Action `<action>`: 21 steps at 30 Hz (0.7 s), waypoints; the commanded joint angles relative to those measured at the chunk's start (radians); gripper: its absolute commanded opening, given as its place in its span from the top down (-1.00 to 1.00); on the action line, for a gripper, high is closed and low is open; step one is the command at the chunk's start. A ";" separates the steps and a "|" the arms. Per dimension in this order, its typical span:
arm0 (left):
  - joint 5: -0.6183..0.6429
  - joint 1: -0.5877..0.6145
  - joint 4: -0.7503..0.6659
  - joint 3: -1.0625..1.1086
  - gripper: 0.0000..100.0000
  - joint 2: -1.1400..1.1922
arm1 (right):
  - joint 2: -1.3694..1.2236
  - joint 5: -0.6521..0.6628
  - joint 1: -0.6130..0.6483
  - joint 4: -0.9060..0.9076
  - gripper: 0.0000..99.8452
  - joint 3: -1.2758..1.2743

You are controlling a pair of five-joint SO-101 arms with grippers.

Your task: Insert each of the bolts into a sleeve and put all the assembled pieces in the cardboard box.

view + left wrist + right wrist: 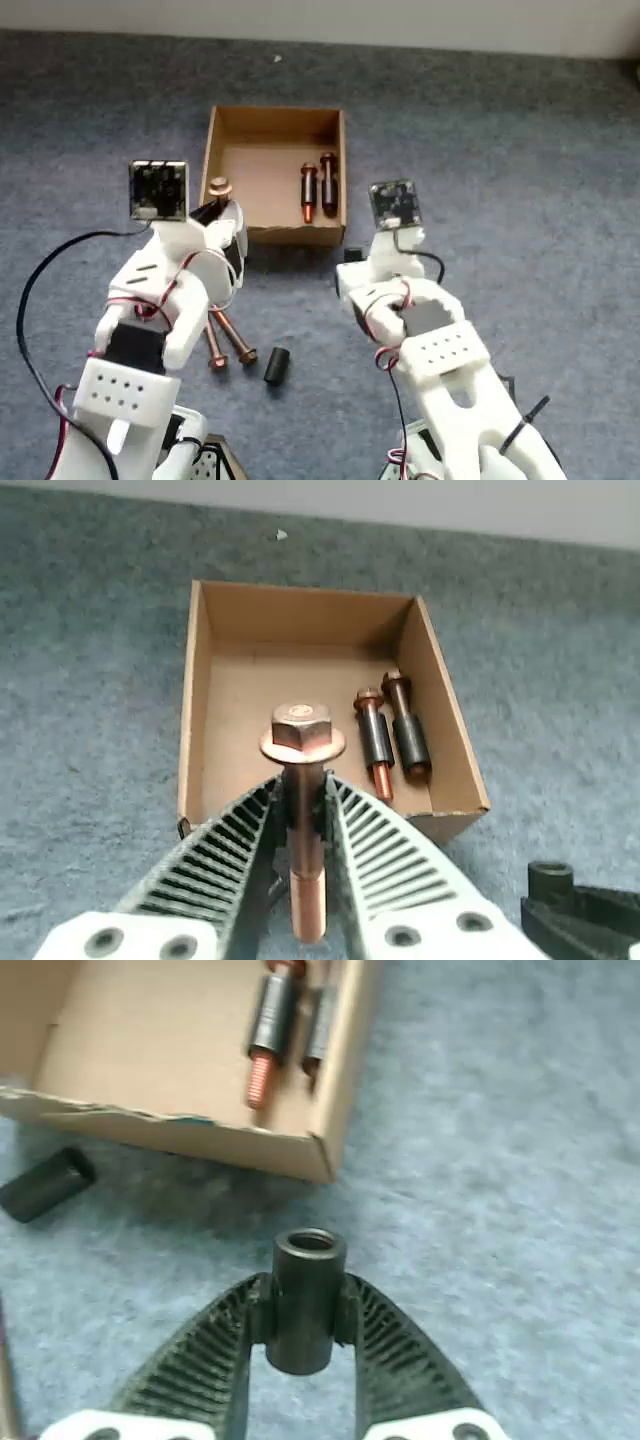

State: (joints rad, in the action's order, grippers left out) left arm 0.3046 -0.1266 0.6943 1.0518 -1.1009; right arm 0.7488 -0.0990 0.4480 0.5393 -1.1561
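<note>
My left gripper is shut on a copper bolt, held upright with its hex head up, just outside the left front of the cardboard box. In the high view the left gripper is at the box's left wall. My right gripper is shut on a black sleeve, bore up, over the carpet in front of the box's right front corner. Two assembled pieces lie side by side in the right of the box.
Two loose bolts and a loose black sleeve lie on the grey carpet between the arms. A black sleeve lies just outside the box's front wall. The box's left half is bare cardboard.
</note>
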 commanded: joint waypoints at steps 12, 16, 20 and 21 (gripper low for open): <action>0.072 0.005 -0.101 0.139 0.99 -0.326 | 0.335 0.178 0.285 -0.484 0.99 -0.386; 0.110 -0.004 -0.098 0.147 0.99 -0.329 | 0.403 0.236 0.337 -0.556 0.99 -0.458; 0.109 -0.074 -0.094 0.147 0.99 -0.329 | 0.466 0.235 0.340 -0.576 0.99 -0.487; 0.109 -0.088 -0.094 0.147 0.99 -0.329 | 0.479 0.235 0.340 -0.575 0.99 -0.489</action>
State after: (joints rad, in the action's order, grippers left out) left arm 0.4058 -0.1481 0.6206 1.2068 -1.4124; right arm 1.1707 0.1235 0.7748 -0.0069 -1.6517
